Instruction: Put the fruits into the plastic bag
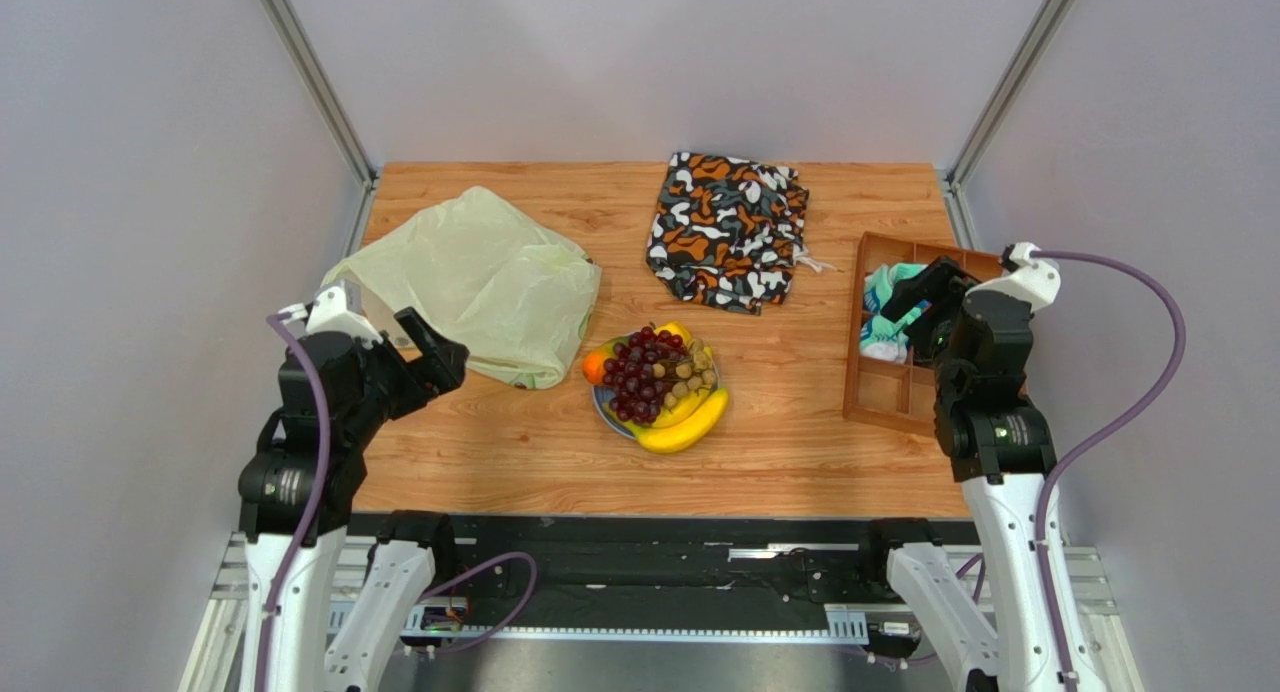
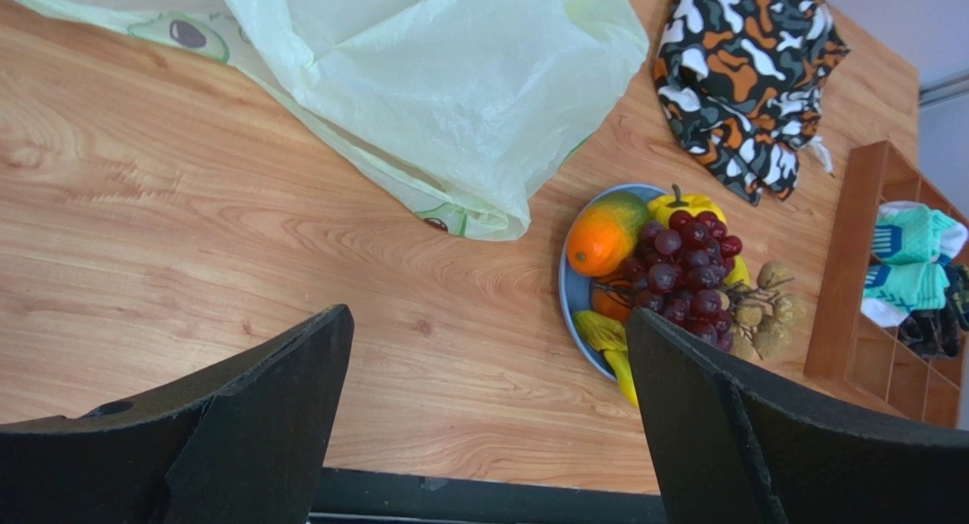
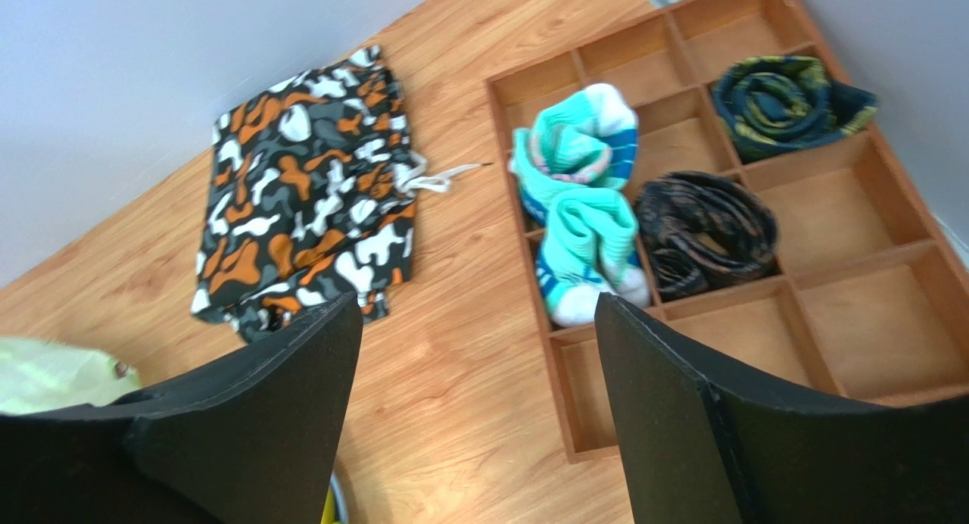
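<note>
Top view: fruits [image 1: 658, 380] were heaped on a plate [image 1: 604, 409], just right of the L hand [image 1: 431, 350]. The bag [image 1: 478, 277] lay flat straight ahead of it, just beside the plate. The banana's long axis ran along the near rim. R hand [image 1: 914, 305] hung over the tray [image 1: 899, 400], well apart, so L arm was nearer.

L wrist: fingers wide apart, empty. Bag ahead-left, fruits ahead-right, bare bench between. Bag mouth looked closed and prob. needs opening first.

R wrist: fingers apart, empty. Socks ahead-right, cloth bag ahead-left, only a sliver of the fruits in shot.

plastic bag [image 2: 432, 92]: small printed pictures, no words I can read
cloth bag [image 2: 745, 75]: pattern only, no lettering
</note>
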You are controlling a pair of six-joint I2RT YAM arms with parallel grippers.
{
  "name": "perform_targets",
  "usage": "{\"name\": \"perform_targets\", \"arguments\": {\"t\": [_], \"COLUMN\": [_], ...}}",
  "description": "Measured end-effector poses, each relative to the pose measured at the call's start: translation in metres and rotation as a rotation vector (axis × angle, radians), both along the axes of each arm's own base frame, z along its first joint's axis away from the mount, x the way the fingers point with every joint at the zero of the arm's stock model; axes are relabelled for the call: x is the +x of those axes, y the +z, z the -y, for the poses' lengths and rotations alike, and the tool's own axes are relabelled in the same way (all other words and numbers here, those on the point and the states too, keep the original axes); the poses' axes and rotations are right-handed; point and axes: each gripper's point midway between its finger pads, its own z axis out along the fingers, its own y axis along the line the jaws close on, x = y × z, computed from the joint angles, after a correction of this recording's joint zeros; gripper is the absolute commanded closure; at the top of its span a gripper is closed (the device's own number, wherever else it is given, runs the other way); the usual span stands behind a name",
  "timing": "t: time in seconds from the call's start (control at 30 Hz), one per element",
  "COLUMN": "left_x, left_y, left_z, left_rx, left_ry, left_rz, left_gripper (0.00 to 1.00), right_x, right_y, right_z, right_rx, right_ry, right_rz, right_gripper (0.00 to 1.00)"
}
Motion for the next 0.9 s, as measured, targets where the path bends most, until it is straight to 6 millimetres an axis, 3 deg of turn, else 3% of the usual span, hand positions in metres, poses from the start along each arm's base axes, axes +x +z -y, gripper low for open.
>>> {"name": "perform_targets", "arguments": {"t": [0.17, 0.33, 0.6, 0.73, 0.9], "left_x": [0.035, 0.062, 0.097, 0.119, 0.136], "left_y": [-0.033, -0.07, -0.117, -0.14, -0.167], "left_z": [-0.009, -0.025, -0.044, -0.054, -0.054], "left_rx": [-0.025, -0.113, -0.225, -0.262, -0.3], "left_ry": [0.071, 0.156, 0.223, 0.248, 0.236], "left_rz": [-0.076, -0.156, -0.235, -0.274, -0.323], "left_gripper": [0.01, 0.01, 0.02, 0.04, 0.04], "right_x": [0.018, 0.026, 0.022, 0.031, 0.055], "right_y": [0.015, 0.019, -0.009, -0.024, -0.026], "right_z": [-0.026, -0.062, -0.179, -0.208, -0.235], "right_rx": [0.03, 0.054, 0.013, -0.023, -0.041], "right_ry": [0.142, 0.292, 0.657, 0.73, 0.788], "right_rz": [-0.008, -0.029, -0.179, -0.253, -0.286], "right_gripper": [0.26, 0.23, 0.2, 0.2, 0.2]}}
